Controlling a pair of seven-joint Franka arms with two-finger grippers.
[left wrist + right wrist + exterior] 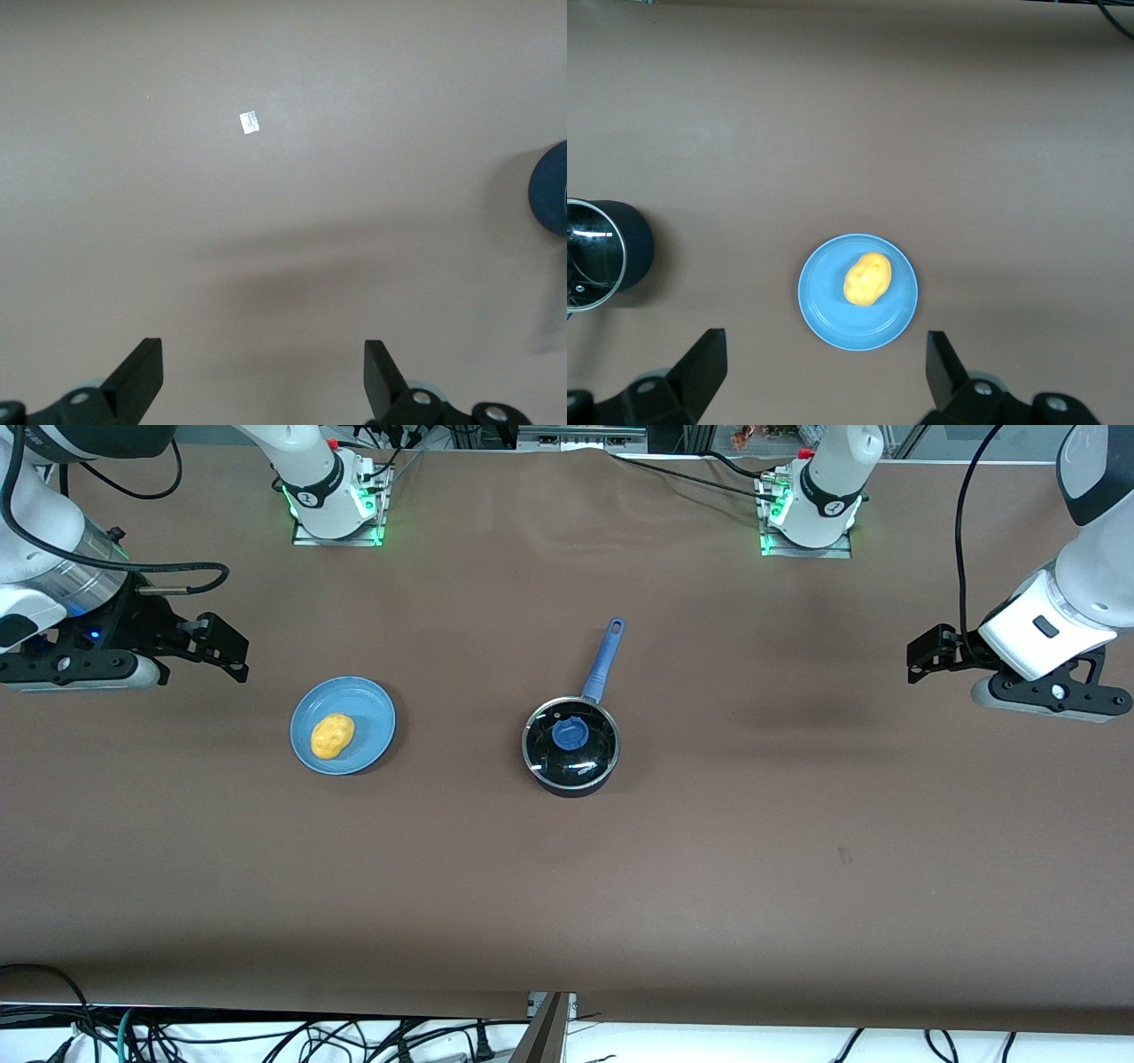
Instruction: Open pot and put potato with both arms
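The black pot (571, 762) stands at the table's middle with its glass lid and blue knob (570, 734) on; its blue handle (604, 657) points toward the robots' bases. The yellow potato (332, 735) lies on a blue plate (368, 713) toward the right arm's end. My right gripper (232, 651) hangs open and empty in the air beside the plate. Its wrist view shows the potato (868, 278), the plate (833, 319) and part of the pot (620, 248) beyond its open gripper (826, 363). My left gripper (917, 660) hangs open and empty near its end of the table, well away from the pot.
The left wrist view shows bare brown table under the open left gripper (259, 372), a small white scrap (250, 122), and a dark blue round shape (551, 188) cut by the picture's edge; I cannot tell what it is. Cables run below the table's front edge.
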